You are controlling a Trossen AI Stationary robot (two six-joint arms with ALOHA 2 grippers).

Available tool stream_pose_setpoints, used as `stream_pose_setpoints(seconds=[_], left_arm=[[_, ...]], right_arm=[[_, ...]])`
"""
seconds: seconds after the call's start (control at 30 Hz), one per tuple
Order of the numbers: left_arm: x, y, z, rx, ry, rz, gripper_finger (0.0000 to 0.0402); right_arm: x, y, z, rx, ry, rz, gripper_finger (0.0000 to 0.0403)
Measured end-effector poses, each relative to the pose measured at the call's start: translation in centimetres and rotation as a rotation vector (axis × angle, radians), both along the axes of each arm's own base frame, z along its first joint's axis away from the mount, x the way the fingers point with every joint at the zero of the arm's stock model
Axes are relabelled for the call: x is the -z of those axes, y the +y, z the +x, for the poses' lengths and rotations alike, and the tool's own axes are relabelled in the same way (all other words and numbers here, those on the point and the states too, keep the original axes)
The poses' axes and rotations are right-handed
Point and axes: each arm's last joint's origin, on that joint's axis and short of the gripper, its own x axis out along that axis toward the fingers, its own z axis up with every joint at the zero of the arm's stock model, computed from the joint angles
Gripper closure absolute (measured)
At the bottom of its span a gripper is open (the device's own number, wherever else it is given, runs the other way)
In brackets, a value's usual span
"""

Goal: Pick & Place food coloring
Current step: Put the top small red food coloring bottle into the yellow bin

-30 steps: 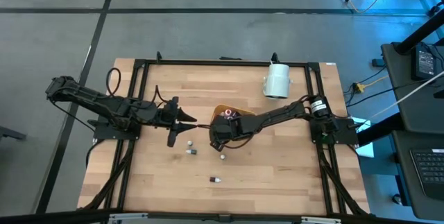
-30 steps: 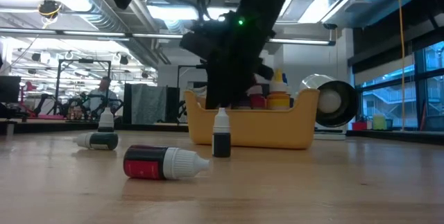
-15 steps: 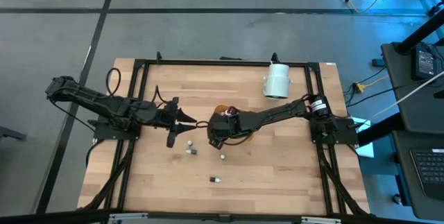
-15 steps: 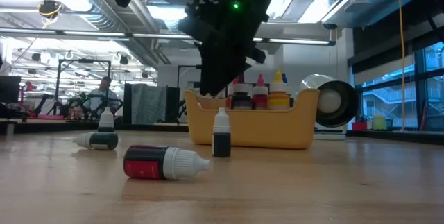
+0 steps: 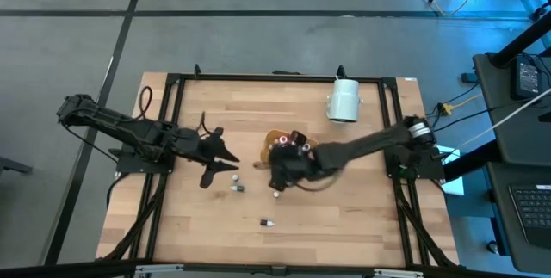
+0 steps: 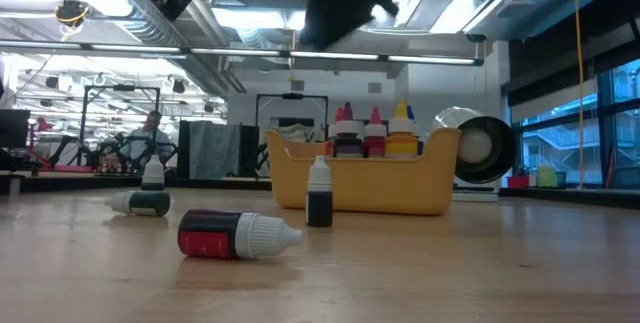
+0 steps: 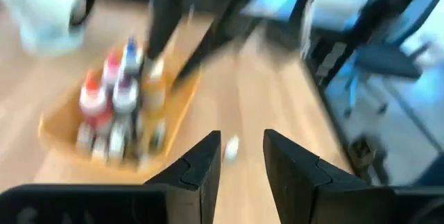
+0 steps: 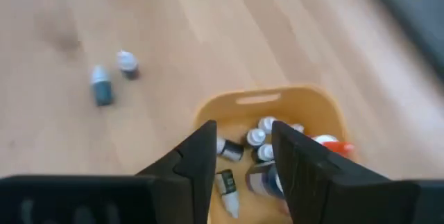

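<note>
Progress: partway, by my judgement. Several bottles point(image 6: 373, 135) stand in the tray point(image 6: 365, 185); four are not yet in it.
Tray: orange, mid-bench point(image 5: 172, 226), part hidden by the right arm in the high view.
Loose bottle 1: upright, dark body, white cap point(image 6: 319, 194), just in front of the tray in the low view.
Loose bottle 2: lying on its side, red-and-dark label point(image 6: 238, 235), nearest the low camera.
Loose bottles 3–4: a pair to the left in the low view, one lying point(image 6: 140, 203), one upright point(image 6: 152, 174) behind it.
Right pincer: point(image 8: 239, 156) above the tray, fingers apart, nothing between them.
Left pincer: point(image 7: 241, 156) left of the tray, near the pair, fingers a little apart, empty.
Left to do: four picks and four drops, as I read it.
Surroundings: white cylinder point(image 5: 343, 101) on its side at the far edge, well apart from the work.
Obstructions: none seen between the pincers and the loose bottles; the arms are near each other at mid-bench, so a clash looks possible.
</note>
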Motion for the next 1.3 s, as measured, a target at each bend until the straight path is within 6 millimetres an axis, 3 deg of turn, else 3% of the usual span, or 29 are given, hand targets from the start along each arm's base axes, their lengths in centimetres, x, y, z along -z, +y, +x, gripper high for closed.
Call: stream_pose_setpoints(seconds=[0.13, 0.23, 0.37, 0.5, 0.7, 1.0, 1.3], left_arm=[[0.2, -0.4, -0.7, -0.012, 0.196, -0.02, 0.0295], [0.0, -1.2, -0.7, 0.002, 0.295, -0.016, 0.0295], [0.6, -2.1, 0.2, -0.024, 0.428, 0.011, 0.0295], [2.6, -2.8, 1.6, -0.03, 0.557, 0.063, 0.0295], [5.8, -3.2, 3.7, -0.041, 0.693, 0.118, 0.0295], [9.2, -4.1, 5.9, -0.015, 0.751, 0.17, 0.0295], [10.0, -4.2, 6.2, 0.043, 0.775, 0.232, 0.0295]], right_arm=[[-2.4, 2.0, -3.5, -0.059, 0.024, -0.184, 0.0263], [-3.1, 2.0, -6.7, -0.053, 0.047, -0.194, 0.0263], [-1.7, 0.8, -10.3, -0.036, 0.042, -0.065, 0.0263], [-0.1, -0.4, -12.3, -0.028, -0.109, 0.044, 0.0263], [0.8, -1.6, -12.9, -0.033, -0.277, 0.075, 0.0263], [1.2, -2.3, -12.7, -0.006, -0.283, 0.069, 0.0263], [1.3, -2.3, -12.7, -0.005, -0.279, 0.069, 0.0263]])
